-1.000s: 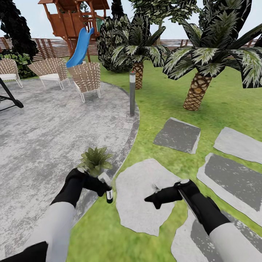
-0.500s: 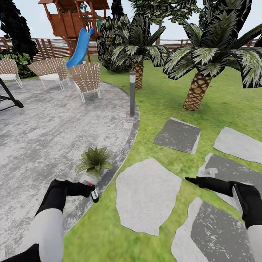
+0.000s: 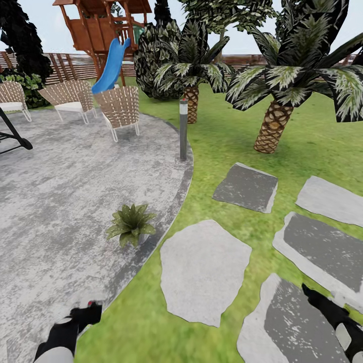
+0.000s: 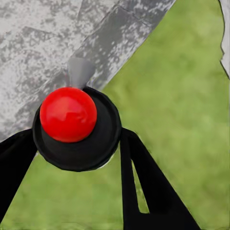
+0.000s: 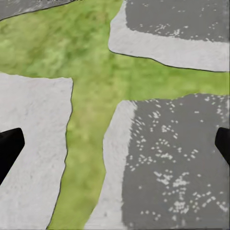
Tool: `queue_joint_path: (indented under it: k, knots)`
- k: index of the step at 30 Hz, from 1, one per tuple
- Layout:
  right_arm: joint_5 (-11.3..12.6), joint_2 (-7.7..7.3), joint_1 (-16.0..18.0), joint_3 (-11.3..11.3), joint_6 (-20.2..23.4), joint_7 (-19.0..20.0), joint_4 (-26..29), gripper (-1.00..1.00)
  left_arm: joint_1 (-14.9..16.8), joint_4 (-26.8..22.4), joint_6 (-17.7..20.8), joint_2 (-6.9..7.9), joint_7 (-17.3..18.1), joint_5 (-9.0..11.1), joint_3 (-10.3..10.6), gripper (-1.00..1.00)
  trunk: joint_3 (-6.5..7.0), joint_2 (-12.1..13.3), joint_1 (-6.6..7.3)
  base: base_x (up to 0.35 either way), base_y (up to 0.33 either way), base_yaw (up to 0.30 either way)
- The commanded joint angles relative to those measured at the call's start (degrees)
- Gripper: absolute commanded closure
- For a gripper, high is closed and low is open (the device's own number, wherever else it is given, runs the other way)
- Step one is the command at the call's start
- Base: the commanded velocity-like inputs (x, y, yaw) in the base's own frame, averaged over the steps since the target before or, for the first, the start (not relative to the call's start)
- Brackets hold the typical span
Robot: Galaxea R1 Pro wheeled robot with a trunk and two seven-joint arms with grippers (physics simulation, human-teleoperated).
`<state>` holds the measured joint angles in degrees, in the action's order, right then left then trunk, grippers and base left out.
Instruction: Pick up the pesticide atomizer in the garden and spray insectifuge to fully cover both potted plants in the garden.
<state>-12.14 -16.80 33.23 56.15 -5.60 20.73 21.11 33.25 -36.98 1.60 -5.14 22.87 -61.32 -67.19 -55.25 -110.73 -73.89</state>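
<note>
From the head camera I take the potted plant (image 3: 130,225) as my landmark: it sits on the round patio (image 3: 55,201), just inside the patio's curved edge. My left gripper (image 3: 85,312) is low in the frame, well on the near side of the plant, over the same patio edge, and a red spot of the pesticide atomizer (image 3: 91,303) shows at its tip. My right gripper (image 3: 317,302) is well apart from the plant, across the lawn (image 3: 217,141), above the stepping slabs (image 3: 302,322). A grey bollard lamp (image 3: 183,129) stands beyond the plant at the patio rim.

In the left wrist camera, the black fingers (image 4: 143,187) are clamped on the atomizer (image 4: 72,120), its red spot facing me, over the patio-grass border.

In the right wrist camera, my fingers (image 5: 9,148) are spread wide apart, with nothing between them, above slabs (image 5: 172,158) and grass.
</note>
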Motion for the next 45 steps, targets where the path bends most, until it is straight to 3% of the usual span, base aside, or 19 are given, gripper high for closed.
queue_joint_path:
  k: [1,4,12,15,16,18,34,45]
  knots:
    - [-0.6,0.01,0.1,0.6,-3.5,-0.9,-1.6,-1.00,-1.2,1.9,-2.0,-0.06,-2.9,0.1,-0.8,1.00,-0.03,0.0,0.01,0.000,0.000,0.000]
    - [-0.7,0.03,0.1,0.6,-7.1,-1.7,-2.9,-1.00,-2.5,5.4,-4.9,-0.05,-5.9,0.1,-1.3,1.00,-0.03,0.0,0.01,0.000,0.000,0.000]
    - [-0.8,0.10,0.1,0.5,-8.0,-1.9,-3.4,-1.00,-4.7,6.6,-5.8,0.02,-6.7,0.2,-1.5,1.00,-0.03,0.0,0.01,0.000,0.000,0.000]
    - [-3.9,0.10,0.1,0.5,-8.0,-2.0,-4.3,-1.00,-4.8,6.6,-5.8,0.24,-6.7,0.2,-1.5,1.00,-0.03,0.0,0.01,0.000,0.000,0.000]
    - [-5.3,0.10,0.1,0.5,-8.0,-2.1,-7.1,-1.00,-4.9,6.6,-5.8,0.29,-6.7,0.2,-1.5,1.00,-0.03,0.0,0.01,0.000,0.000,0.000]
    - [-5.7,0.10,0.1,0.5,-8.0,-2.2,-9.6,-1.00,-4.9,6.6,-5.8,0.30,-6.7,0.2,-1.5,1.00,-0.03,0.0,0.01,0.000,0.000,0.000]
    - [-6.1,0.10,0.1,0.5,-8.1,-2.0,-11.1,-1.00,-5.3,6.7,-5.8,0.31,-6.7,0.1,-1.5,1.00,-0.03,0.0,0.01,0.000,0.000,0.000]
    - [-6.0,0.38,0.1,0.5,-8.1,-2.2,-11.5,-1.00,-5.4,11.1,-5.9,0.31,-6.7,0.1,-1.5,1.00,-0.03,0.0,0.01,0.000,0.000,0.000]
